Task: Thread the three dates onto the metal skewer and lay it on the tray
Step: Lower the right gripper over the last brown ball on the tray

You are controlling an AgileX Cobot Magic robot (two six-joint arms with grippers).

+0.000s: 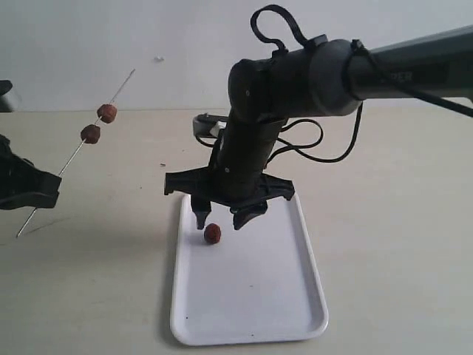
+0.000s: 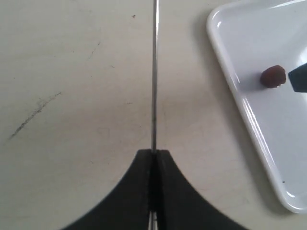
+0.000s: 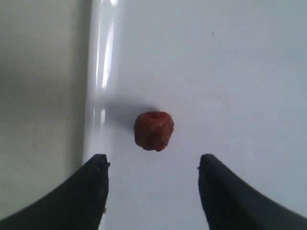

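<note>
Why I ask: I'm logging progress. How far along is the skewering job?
Done: two dates sit threaded on the skewer, gripped by the shut left pincer. In hand: the open right pincer hangs over the third date on the tray. Left: thread it, lay the skewer on the tray.

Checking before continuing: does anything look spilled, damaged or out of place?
Nothing damaged or spilled. One dark reddish-brown wrinkled date lies loose on the glossy white rectangular tray, not threaded on the thin grey metal skewer.

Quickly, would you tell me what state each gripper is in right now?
Left gripper: closed on the metal skewer.
Right gripper: open, holding nothing, near the loose date.
</note>
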